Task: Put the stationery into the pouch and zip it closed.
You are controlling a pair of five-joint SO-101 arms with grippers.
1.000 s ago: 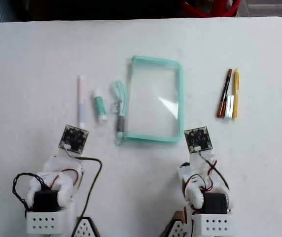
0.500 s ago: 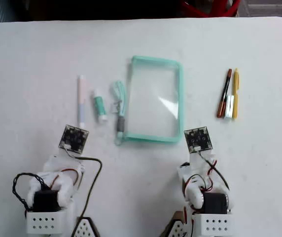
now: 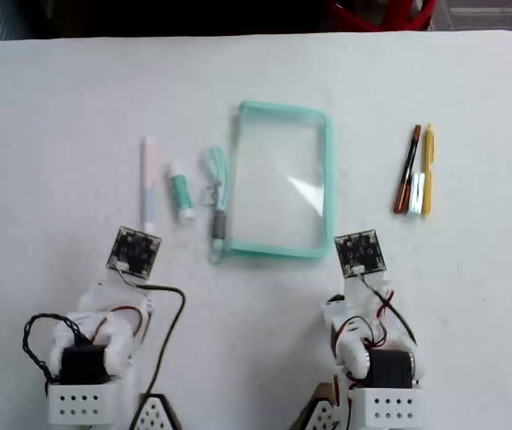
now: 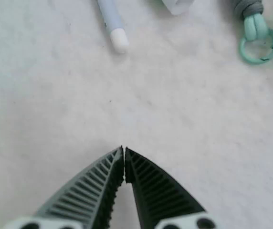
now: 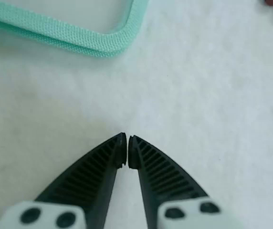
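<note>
**Arms at the near edge, stationery outside the pouch**

High view: the pouch, clear with a teal border, lies flat in the middle of the white desk. Its wrist strap trails along the side towards the left arm. Beyond the strap lie a green-and-white glue stick and a pink-and-blue pen, side by side and apart from each other. On the pouch's other side a brown pen and a yellow pen lie close together, with a small white item between their near ends. Nothing is inside the pouch. The spread looks deliberate: each arm has its own pieces within reach and the pouch is shared between them. The right arm sits just short of the pouch's near corner.

Left wrist view: the left gripper hangs over bare desk, its ribbed tips pressed together on nothing. Ahead are the blue pen's white end and the strap's teal ring clasp, both well clear of the tips.

Right wrist view: the right gripper also has its tips drawn together and holds nothing. The pouch's teal corner lies ahead, untouched. No piece has yet been picked up.
</note>
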